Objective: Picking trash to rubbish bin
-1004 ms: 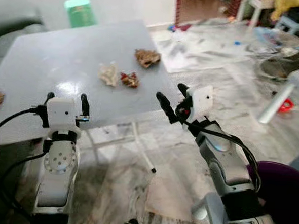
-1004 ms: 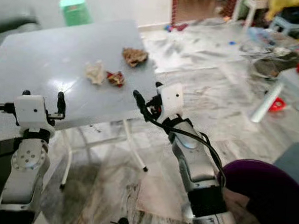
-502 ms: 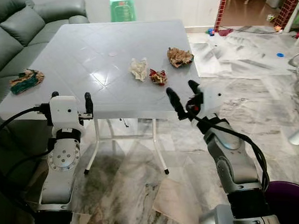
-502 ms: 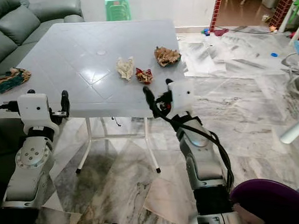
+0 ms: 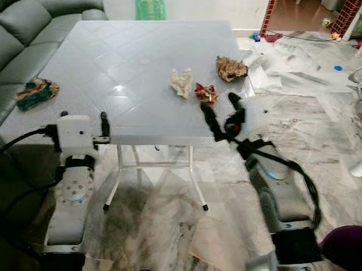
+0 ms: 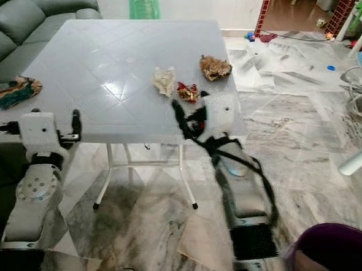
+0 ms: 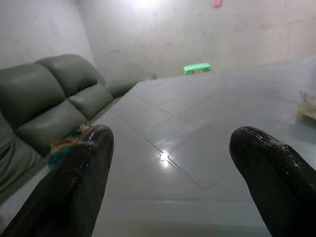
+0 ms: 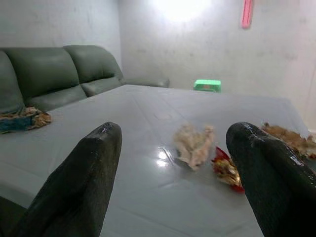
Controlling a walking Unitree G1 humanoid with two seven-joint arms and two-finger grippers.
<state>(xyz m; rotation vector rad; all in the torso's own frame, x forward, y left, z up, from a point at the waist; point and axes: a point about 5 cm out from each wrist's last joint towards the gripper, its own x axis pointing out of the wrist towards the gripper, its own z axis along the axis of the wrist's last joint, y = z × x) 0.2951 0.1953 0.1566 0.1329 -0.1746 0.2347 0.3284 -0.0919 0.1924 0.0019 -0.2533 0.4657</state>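
**Reach over the table edge risks scattering the trash**

The right gripper (image 5: 220, 116) hovers at the near edge of the grey table (image 5: 111, 70), fingers spread wide and empty, just short of the red crumpled wrapper (image 5: 206, 94). A cream paper wad (image 5: 182, 83) lies just beside the wrapper and a brown wad (image 5: 232, 68) a little beyond. A low approach could nudge the light wrapper into its neighbour or off the edge. The left gripper (image 5: 82, 123) is also wide open at the table's near edge, near a teal-and-brown scrap (image 5: 36, 93). The purple rubbish bin (image 6: 330, 258) sits on the floor by the robot's right side, so a loose pinch may drop trash in transit.
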